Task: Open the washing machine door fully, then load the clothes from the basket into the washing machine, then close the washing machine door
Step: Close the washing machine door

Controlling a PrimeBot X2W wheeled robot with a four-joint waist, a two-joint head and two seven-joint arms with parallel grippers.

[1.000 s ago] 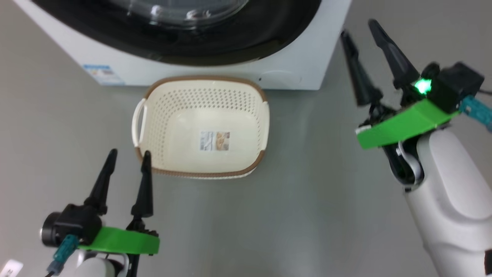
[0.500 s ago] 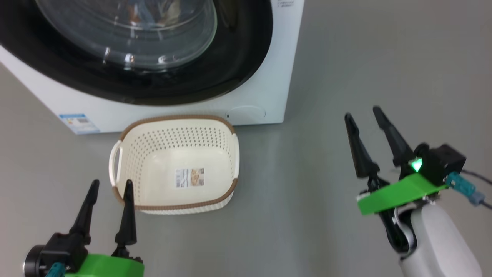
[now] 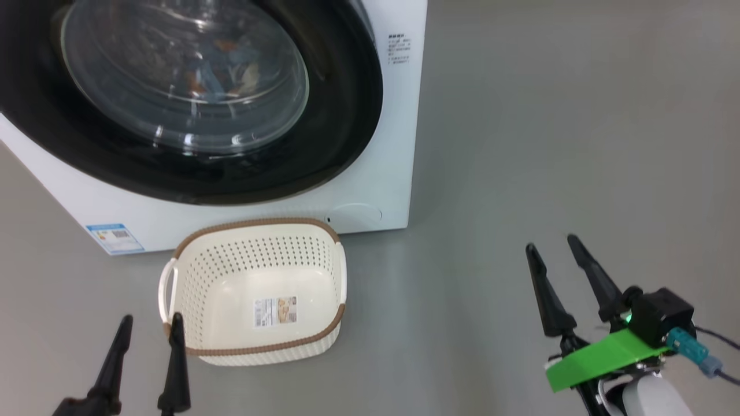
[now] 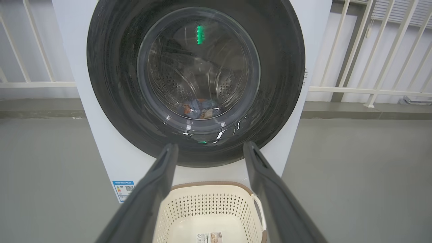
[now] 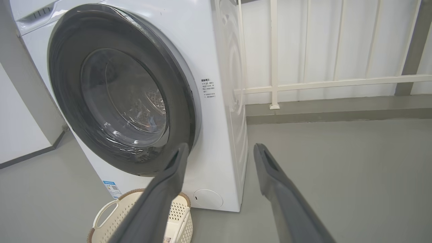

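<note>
left hand (image 3: 151, 318) spread, empty | basket (image 3: 254, 222) on floor below and beyond left hand | right hand (image 3: 550, 242) spread, empty, well right of basket | door (image 3: 347, 115) shut beyond both hands | clothes (image 4: 199, 108) behind door glass

Door (image 3: 341, 127) is seen glossy black, window (image 3: 173, 75) clear glass; basket (image 3: 260, 257) perforated matt plastic; floor (image 3: 549, 144) smooth matt.
</note>
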